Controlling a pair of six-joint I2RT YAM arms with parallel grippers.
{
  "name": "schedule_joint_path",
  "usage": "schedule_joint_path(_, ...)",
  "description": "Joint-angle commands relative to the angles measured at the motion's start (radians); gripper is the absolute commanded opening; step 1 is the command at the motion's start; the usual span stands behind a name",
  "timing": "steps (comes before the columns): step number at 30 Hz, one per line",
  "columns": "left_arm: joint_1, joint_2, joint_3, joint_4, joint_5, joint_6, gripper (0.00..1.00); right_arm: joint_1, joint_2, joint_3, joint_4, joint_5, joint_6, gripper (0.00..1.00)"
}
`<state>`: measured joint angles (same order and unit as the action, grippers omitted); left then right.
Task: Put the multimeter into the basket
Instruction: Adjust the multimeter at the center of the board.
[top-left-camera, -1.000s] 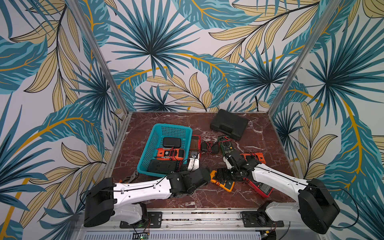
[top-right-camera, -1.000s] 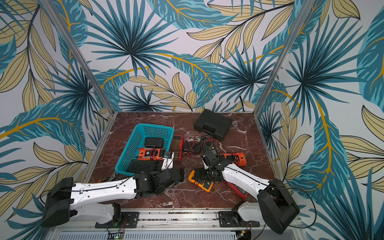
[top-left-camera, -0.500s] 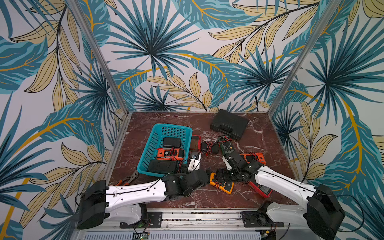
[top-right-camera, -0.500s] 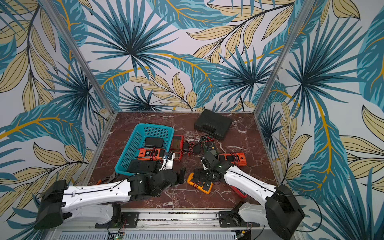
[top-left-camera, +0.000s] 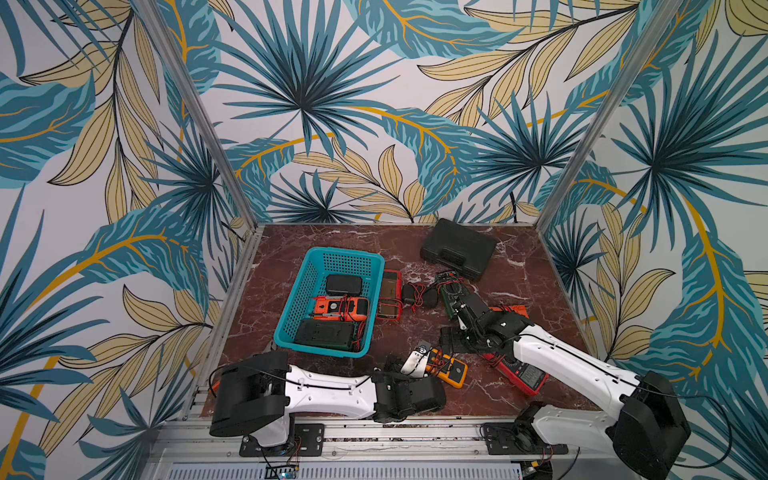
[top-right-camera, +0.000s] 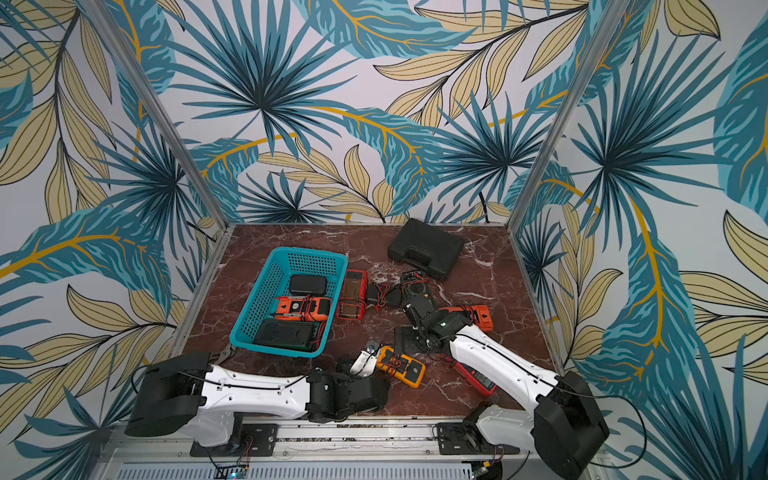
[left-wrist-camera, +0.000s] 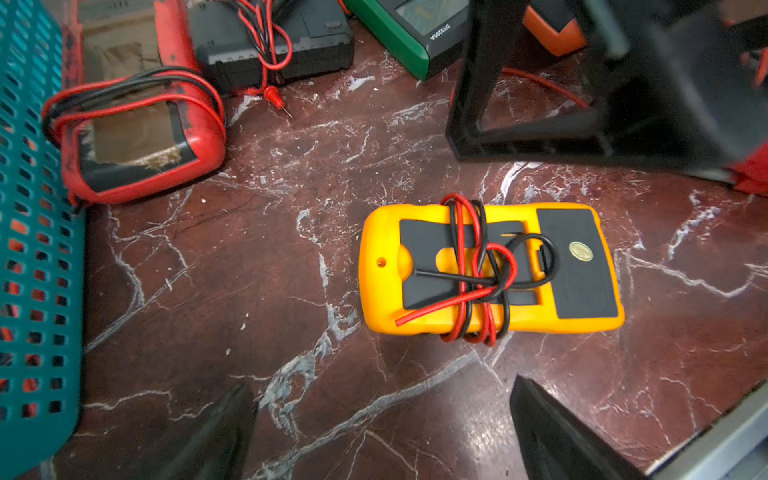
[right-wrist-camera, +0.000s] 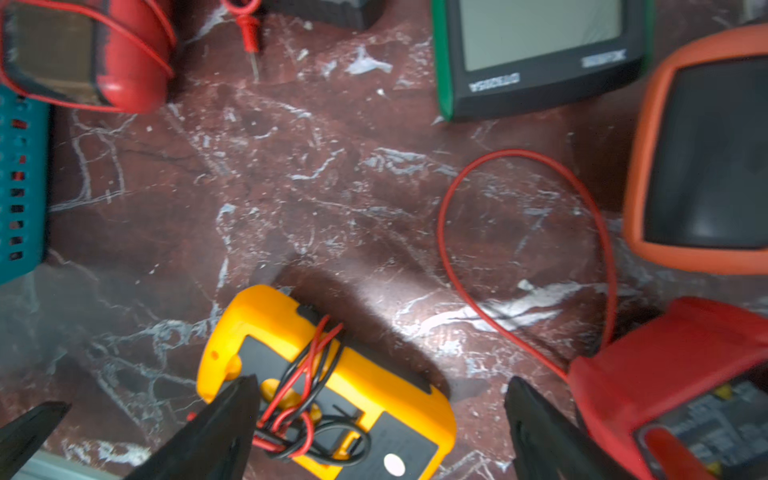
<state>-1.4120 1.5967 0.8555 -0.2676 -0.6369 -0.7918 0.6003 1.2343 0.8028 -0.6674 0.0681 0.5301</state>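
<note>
Two pincers, both spread wide and both empty. Left pincer (left-wrist-camera: 382, 419): low over the dark red marble worktop (left-wrist-camera: 232, 257), just short of the yellow rubber-cased multimeter (left-wrist-camera: 432, 266), fingertip line running along the meter's length. Right pincer (right-wrist-camera: 380, 399): hanging just beside the same meter on its far side, apparently not touching.

Multimeter lying back-up near the front of the worktop, red and black test leads wound round its waist and knotted on top. Apart from the rectangular teal-blue perforated plastic basket (top-left-camera: 296, 301), bare marble between.

Probably best taken with the left pincer, on the basket's side. Turn the wrist about a quarter, so as to span the narrow width instead of the length. Come in to one side of the lead bundle, pads on bare rubber, not on wire. Sink close to the marble before closing, then squeeze firmly. Hold the right pincer back, avoiding a clash over one meter. Lift level, high enough to clear the basket rim.

Little free floor inside: small black pouch (top-left-camera: 343, 284), orange meter (top-left-camera: 340, 309) and dark flat meter (top-left-camera: 326, 334) filling the middle and near end. Aim for the far end, or lay gently on top. Mind the red-cased meter (top-left-camera: 390, 295) just beside the basket, on the side toward the right arm.
</note>
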Motion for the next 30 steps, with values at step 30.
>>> schedule_joint_path(30, 0.278, -0.042, 0.041, 0.002, 0.122, 0.068, 1.0, 0.027, -0.062, -0.094, -0.006, -0.028, 0.12, 0.99)
